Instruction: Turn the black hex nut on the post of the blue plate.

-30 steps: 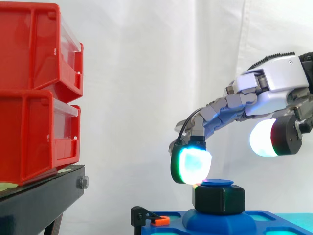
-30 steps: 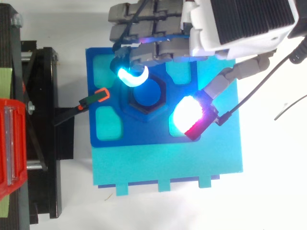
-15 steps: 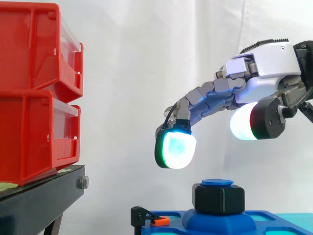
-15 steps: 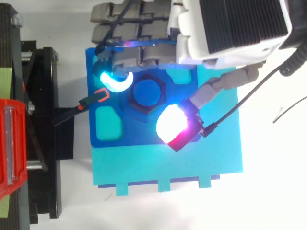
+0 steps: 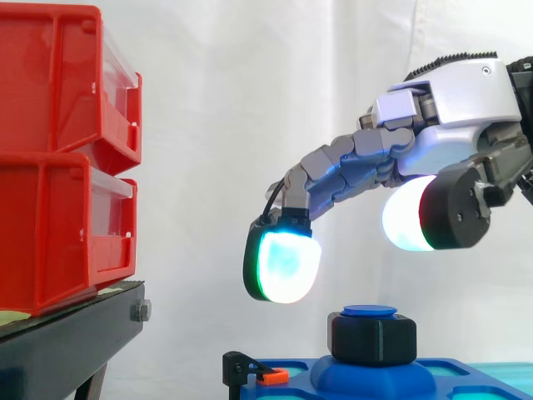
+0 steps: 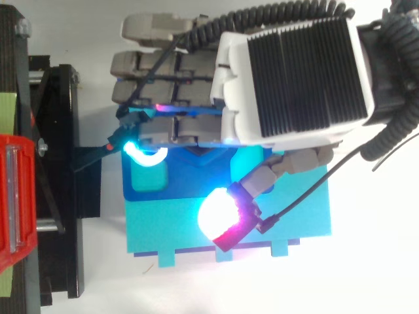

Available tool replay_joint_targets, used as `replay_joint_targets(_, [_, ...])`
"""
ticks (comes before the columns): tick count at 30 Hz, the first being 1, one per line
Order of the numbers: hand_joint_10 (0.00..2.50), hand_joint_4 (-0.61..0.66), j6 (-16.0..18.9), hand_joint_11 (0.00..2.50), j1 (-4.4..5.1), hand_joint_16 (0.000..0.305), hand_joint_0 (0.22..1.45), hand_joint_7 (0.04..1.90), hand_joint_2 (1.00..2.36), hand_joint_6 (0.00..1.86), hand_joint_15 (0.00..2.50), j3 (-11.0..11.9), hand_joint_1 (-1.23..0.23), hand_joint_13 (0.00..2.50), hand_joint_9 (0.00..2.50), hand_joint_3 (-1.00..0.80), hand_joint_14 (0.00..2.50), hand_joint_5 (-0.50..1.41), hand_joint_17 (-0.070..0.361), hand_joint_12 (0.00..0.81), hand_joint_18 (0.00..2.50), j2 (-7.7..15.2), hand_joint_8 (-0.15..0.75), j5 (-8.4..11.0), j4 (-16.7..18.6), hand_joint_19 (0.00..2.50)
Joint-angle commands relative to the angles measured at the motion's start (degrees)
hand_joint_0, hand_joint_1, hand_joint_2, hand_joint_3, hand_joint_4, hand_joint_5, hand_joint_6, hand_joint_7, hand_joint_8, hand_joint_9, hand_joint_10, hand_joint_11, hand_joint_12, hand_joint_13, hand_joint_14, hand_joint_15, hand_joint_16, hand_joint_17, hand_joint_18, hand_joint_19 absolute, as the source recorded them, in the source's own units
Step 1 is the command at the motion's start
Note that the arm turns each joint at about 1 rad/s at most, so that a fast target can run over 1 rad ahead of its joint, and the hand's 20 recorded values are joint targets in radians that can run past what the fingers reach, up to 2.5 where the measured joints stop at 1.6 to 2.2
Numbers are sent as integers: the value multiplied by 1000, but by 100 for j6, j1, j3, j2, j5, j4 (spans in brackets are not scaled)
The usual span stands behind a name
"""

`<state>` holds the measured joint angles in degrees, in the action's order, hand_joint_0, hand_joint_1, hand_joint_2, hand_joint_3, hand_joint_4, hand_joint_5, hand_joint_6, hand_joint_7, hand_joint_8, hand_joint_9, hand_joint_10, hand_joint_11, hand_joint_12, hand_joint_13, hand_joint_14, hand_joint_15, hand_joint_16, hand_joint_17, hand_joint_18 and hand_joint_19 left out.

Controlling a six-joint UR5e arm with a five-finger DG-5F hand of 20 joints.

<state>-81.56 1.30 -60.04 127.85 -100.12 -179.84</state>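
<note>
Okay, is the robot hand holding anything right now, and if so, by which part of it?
Nothing is held. The robot hand hovers open above the black hex nut, and the side view shows a clear gap between them.

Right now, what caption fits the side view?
Open hand hovers above the black hex nut on the post of the blue plate.

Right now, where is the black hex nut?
In the side view, the black hex nut sits low, right of centre, on the post of the blue plate, untouched below the open robot hand.
</note>
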Motion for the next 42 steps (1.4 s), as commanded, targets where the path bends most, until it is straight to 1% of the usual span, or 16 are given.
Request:
replay_joint_targets(1, [0,249,0,0,107,48,484,894,1000,503,0,-104,-401,123,385,-500,0,-179,108,385,0,3,301,124,10,180])
replay_joint_targets(4, [0,251,9,0,151,48,484,895,1000,502,0,-165,-400,123,386,-500,0,-178,108,385,0,-6,300,133,-7,180])
replay_joint_targets(6, [0,255,9,0,160,48,484,895,1000,502,0,-165,-398,123,386,-500,0,-178,108,384,0,-6,300,133,-16,178])
replay_joint_targets(14, [1,259,-9,0,160,48,484,899,1000,503,0,-165,-392,124,384,-500,1,-176,108,384,0,3,300,115,-121,166])
replay_joint_targets(22, [0,259,-132,0,89,48,484,897,1000,503,0,-165,-392,124,386,-500,0,-175,109,384,0,3,301,45,-148,169])
replay_joint_targets(25, [0,259,-237,0,45,49,484,896,1000,503,0,-165,-392,124,387,-500,0,-175,109,383,0,-6,301,10,-148,176])
replay_joint_targets(42, [0,258,-334,0,-95,49,486,896,1000,503,0,-174,-392,126,388,-500,0,-175,109,384,0,-6,300,-201,-130,178])
